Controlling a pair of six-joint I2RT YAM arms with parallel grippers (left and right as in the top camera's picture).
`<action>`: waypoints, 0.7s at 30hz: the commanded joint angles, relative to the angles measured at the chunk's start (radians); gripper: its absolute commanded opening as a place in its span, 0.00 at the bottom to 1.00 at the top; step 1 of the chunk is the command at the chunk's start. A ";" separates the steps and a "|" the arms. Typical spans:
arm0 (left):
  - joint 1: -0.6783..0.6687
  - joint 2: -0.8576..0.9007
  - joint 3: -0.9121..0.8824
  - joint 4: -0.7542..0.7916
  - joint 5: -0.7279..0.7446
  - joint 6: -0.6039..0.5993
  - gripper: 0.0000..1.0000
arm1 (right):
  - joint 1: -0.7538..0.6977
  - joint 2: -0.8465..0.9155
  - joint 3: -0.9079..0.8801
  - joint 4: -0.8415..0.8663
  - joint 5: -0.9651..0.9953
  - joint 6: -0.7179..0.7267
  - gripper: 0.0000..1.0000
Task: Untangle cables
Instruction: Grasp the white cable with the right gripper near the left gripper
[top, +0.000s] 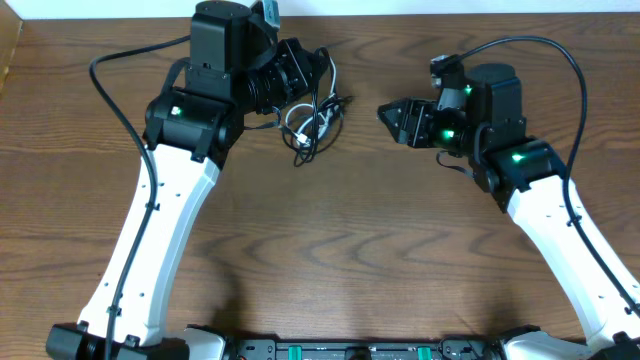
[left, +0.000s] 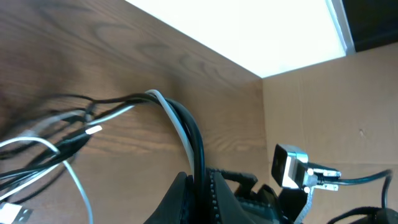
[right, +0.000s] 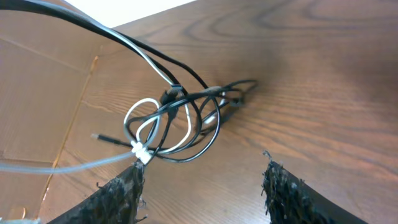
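Note:
The cables (top: 312, 122), white and black thin cords, hang tangled in a bundle above the wooden table at the back centre. My left gripper (top: 312, 72) is shut on strands of the cables (left: 186, 134), which run up out of its jaws (left: 200, 186) and down to the bundle. My right gripper (top: 388, 112) is open and empty, pointing left at the bundle from a short way off. In the right wrist view the tangle (right: 180, 121) lies ahead of the open fingers (right: 202, 177), with a white plug near the left finger.
The wooden table (top: 350, 250) stretches in front of the bundle. A cardboard wall (left: 323, 112) stands at the table's edge. Thick black cords (top: 120, 100) run along both arms.

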 joint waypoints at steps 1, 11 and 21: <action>-0.020 -0.008 0.018 -0.011 0.014 0.006 0.07 | 0.025 0.037 0.016 0.039 0.005 -0.012 0.61; -0.038 -0.008 0.018 -0.014 0.049 -0.017 0.07 | 0.082 0.209 0.016 0.291 -0.010 -0.008 0.63; -0.038 -0.029 0.018 -0.013 0.119 -0.035 0.07 | 0.105 0.375 0.016 0.436 0.214 0.142 0.62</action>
